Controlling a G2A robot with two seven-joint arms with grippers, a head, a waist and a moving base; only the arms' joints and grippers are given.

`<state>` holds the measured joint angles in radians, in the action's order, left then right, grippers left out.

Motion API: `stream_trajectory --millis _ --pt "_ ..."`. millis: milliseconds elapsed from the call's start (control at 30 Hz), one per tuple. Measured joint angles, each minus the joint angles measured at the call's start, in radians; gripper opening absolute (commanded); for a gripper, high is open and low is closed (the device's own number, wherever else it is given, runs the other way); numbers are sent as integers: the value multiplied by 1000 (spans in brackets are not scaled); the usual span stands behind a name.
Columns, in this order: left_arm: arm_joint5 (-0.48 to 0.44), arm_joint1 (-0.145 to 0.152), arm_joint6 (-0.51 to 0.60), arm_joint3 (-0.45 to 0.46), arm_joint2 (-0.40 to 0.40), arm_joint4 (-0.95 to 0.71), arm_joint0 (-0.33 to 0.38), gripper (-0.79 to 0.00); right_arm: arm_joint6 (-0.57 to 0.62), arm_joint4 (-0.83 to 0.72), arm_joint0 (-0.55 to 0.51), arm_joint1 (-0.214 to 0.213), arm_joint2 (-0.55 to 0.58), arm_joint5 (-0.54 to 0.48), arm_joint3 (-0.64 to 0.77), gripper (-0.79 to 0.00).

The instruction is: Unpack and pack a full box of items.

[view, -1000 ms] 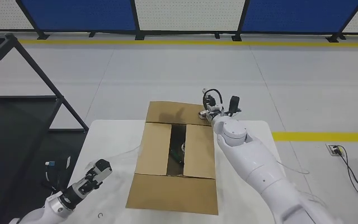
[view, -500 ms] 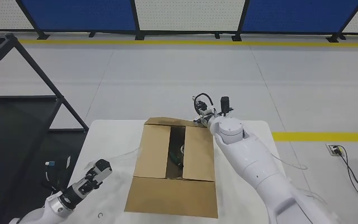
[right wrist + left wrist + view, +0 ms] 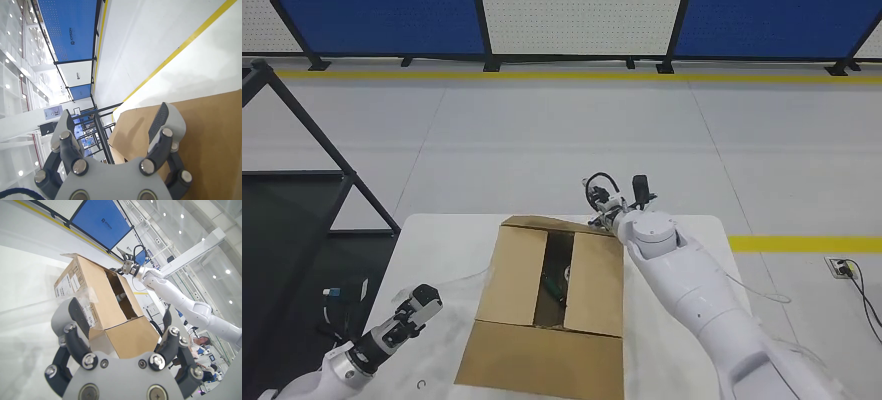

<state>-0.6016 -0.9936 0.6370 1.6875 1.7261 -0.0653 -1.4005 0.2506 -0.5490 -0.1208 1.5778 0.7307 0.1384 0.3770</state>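
A brown cardboard box [image 3: 514,275] lies on the white table [image 3: 442,250], turned a little askew. Its two long top flaps leave a narrow gap [image 3: 554,272], and dark items show inside, among them a bottle-like item [image 3: 121,297]. My right gripper [image 3: 598,203] is open at the box's far edge, its fingers [image 3: 164,121] over the raised far flap [image 3: 208,132]. In the left wrist view the right gripper [image 3: 118,260] sits at the box's [image 3: 94,275] far corner. My left gripper [image 3: 422,298] is open above the table's near left part, apart from the box, with nothing held.
A black metal rack [image 3: 302,130] stands off the table's left side. A small ring [image 3: 421,384] lies near the table's front edge. Loose clear tape [image 3: 88,294] hangs from the box's labelled side. Bare table surrounds the left gripper [image 3: 122,308].
The far flap, lying flat outward before, now stands up. My right gripper moved left along the far edge. The box slid toward the front and turned slightly. The left arm kept still.
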Motion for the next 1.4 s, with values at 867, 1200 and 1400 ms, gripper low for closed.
stream_trajectory --millis 867,1200,1400 --pt "33 5 -79 -22 67 35 19 0 407 184 -276 -143 217 -175 548 0" --pt "51 9 -89 -54 80 72 30 0 521 219 -455 -215 385 -80 829 0" --pt "51 9 -89 -54 80 71 30 0 523 219 -453 -214 383 -83 825 0"
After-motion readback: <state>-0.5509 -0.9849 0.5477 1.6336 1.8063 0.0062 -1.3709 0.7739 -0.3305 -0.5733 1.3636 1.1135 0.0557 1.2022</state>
